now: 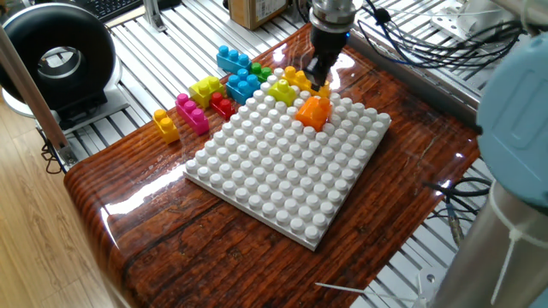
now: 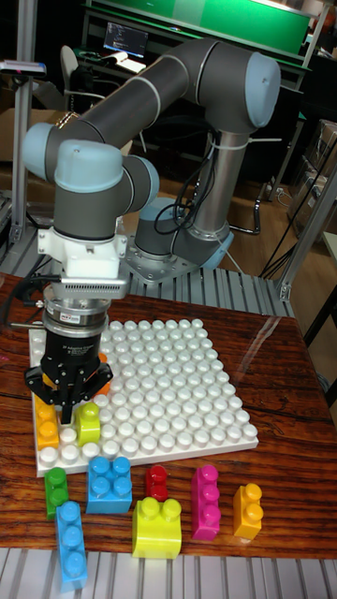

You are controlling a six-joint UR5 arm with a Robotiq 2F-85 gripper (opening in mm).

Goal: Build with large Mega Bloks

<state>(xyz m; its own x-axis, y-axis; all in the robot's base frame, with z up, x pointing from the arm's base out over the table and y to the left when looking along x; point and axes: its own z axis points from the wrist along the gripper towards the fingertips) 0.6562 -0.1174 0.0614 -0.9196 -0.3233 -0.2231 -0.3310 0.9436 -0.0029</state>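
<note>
approx 10 bricks (image 2: 109,484), 1 gripper (image 2: 68,410)

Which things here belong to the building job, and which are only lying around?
Job:
- orange plastic brick on the white studded baseplate
- loose blue, magenta, red studded bricks
- robot hand

Lying about:
- black round fan
- brown cardboard box

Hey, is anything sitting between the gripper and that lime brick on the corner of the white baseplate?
Nothing visible does. The gripper hangs right over the corner of the white baseplate, its fingertips down beside the lime brick, with yellow bricks on the other side and an orange brick close by.
</note>
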